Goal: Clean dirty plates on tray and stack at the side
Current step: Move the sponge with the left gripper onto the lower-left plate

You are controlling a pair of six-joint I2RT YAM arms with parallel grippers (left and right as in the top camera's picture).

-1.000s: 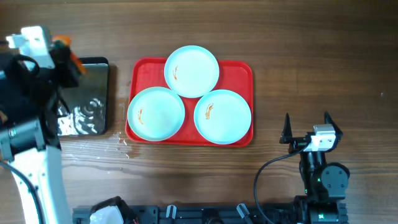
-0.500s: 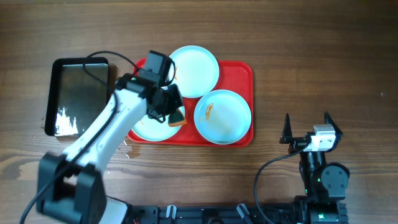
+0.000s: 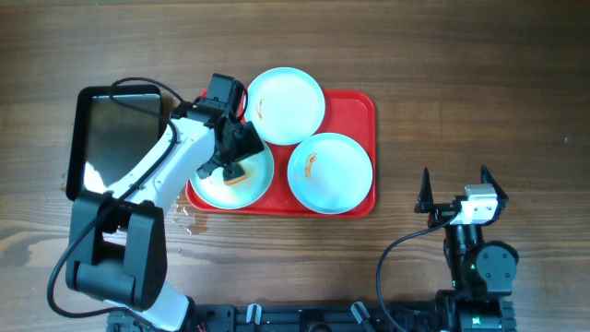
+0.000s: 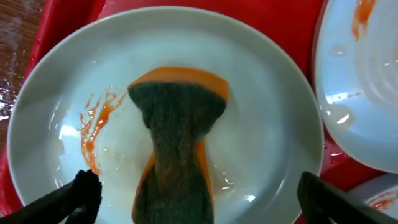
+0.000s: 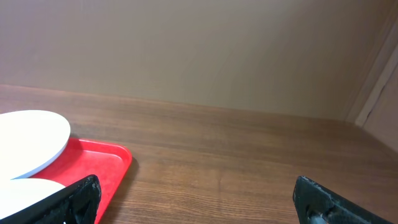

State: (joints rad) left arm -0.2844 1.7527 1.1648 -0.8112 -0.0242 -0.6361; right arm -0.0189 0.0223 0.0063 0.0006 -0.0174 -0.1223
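Observation:
Three pale plates lie on the red tray (image 3: pixel 361 109): a top one (image 3: pixel 285 106), a right one (image 3: pixel 330 172) and a lower-left one (image 3: pixel 214 189). Each shows an orange smear. My left gripper (image 3: pixel 230 168) hangs over the lower-left plate (image 4: pixel 261 124) and is open. An orange sponge with a dark green scrub face (image 4: pixel 177 143) lies on that plate between the wide-apart fingers (image 4: pixel 81 193), touching neither. A smear (image 4: pixel 96 118) sits left of the sponge. My right gripper (image 3: pixel 454 189) rests open at the right of the tray, empty, with bare table between its fingertips (image 5: pixel 323 199).
A shiny black metal tray (image 3: pixel 115 138) lies left of the red tray, with the left arm's cable over it. Water drops (image 3: pixel 180 217) wet the table by the red tray's lower-left corner. In the right wrist view the red tray's corner (image 5: pixel 106 158) is at the left.
The left arm swung from the black tray over to the lower-left plate carrying the sponge. Its jaws have now opened, and the sponge lies loose on the plate. The right arm stayed still.

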